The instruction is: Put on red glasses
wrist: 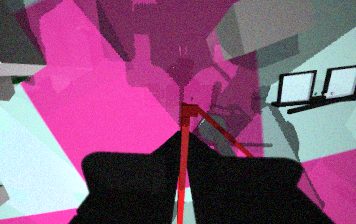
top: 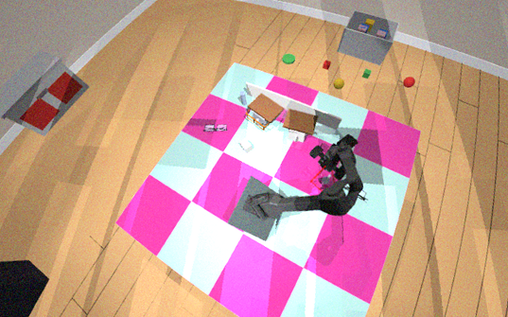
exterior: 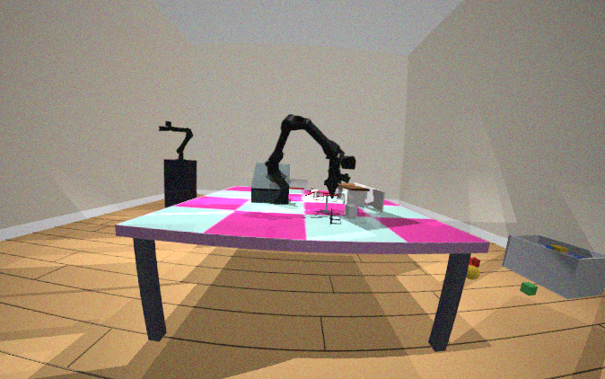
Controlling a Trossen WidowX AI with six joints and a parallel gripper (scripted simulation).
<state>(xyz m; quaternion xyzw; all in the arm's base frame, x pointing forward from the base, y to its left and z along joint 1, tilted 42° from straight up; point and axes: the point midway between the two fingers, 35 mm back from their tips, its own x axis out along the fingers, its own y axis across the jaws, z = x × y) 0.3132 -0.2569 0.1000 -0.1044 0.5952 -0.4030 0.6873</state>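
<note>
My gripper (wrist: 183, 135) (top: 325, 170) (exterior: 330, 192) is shut on the red glasses (wrist: 183, 131) (top: 315, 180). It holds them by a thin red bar above a pink square of the table. A second red bar runs off to the right in the wrist view. Two display heads with brown tops stand behind the gripper: one (top: 265, 108) farther left, one (top: 301, 121) (exterior: 355, 188) nearer the gripper. I cannot tell which one carries the green tag. The glasses are apart from both heads.
Black glasses (wrist: 311, 89) (exterior: 334, 219) lie on the table to the right of the gripper. Another pair (top: 215, 128) lies at the far left. A white panel (top: 305, 105) stands behind the heads. The arm's grey base (top: 248, 218) sits mid-table.
</note>
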